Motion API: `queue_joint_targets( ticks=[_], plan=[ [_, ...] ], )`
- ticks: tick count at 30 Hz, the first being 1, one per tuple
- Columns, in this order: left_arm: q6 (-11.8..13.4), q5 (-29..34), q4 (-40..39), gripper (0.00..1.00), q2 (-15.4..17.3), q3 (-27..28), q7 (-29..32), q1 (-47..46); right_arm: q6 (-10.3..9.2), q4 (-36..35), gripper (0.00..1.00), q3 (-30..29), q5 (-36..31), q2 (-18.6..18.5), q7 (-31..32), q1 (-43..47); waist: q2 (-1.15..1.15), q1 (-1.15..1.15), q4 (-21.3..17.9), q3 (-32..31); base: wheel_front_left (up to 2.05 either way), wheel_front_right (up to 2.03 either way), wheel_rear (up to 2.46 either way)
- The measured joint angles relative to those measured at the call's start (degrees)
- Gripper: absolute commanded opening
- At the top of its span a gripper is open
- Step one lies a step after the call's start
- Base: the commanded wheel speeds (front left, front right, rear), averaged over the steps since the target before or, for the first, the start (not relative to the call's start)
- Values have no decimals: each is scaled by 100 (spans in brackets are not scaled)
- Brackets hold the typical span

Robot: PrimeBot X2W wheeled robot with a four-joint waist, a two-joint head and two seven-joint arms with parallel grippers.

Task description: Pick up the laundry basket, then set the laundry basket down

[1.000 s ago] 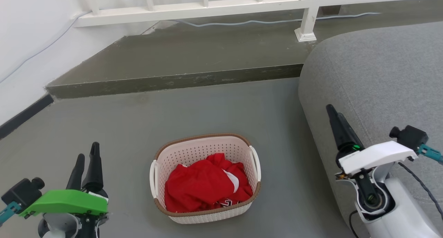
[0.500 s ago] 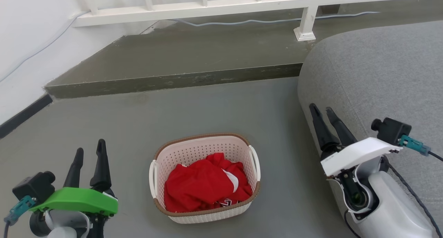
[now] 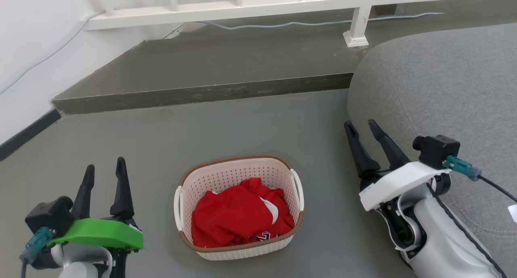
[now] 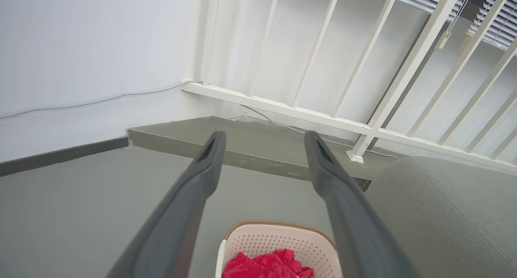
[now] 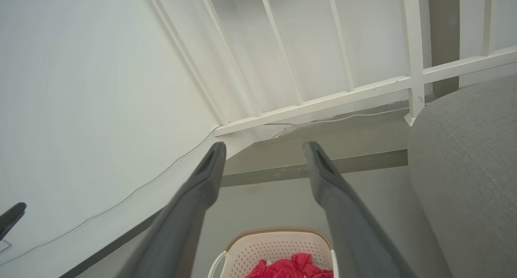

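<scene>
The laundry basket (image 3: 238, 171), cream-white and perforated with a brown rim and white side loop handles, stands on the grey floor at lower centre in the head view, holding a red garment (image 3: 238, 217). My left gripper (image 3: 104, 171) is open, off to the basket's left and clear of it. To the basket's right, my right gripper (image 3: 359, 126) is also open, next to the grey sofa. In the left wrist view the basket (image 4: 278, 241) shows low between my open fingers (image 4: 202, 173). The right wrist view has the basket (image 5: 274, 245) at its bottom edge.
A grey sofa (image 3: 444, 88) fills the right side, close to my right arm. A raised floor step (image 3: 202, 93) runs across behind the basket, with a white railing (image 3: 355, 23) and a cable beyond. A white wall (image 3: 28, 47) stands at the left.
My right gripper has swung left toward the basket. My left gripper has shifted slightly right. The basket has not moved.
</scene>
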Motion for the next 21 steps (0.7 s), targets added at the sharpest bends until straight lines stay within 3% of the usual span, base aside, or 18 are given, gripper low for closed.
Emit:
queue_joint_targets(
  ticks=[15,21],
  plan=[
    [21,1060,-115,100,-34,-32,-308,-6,-138,35,100,328,-1034,0,-318,-131,0,0,-11,24,0,0,0],
    [21,1095,-121,100,-57,-20,-307,-7,-138,70,100,325,-1098,11,-322,-159,0,0,-16,36,0,0,0]
  ],
)
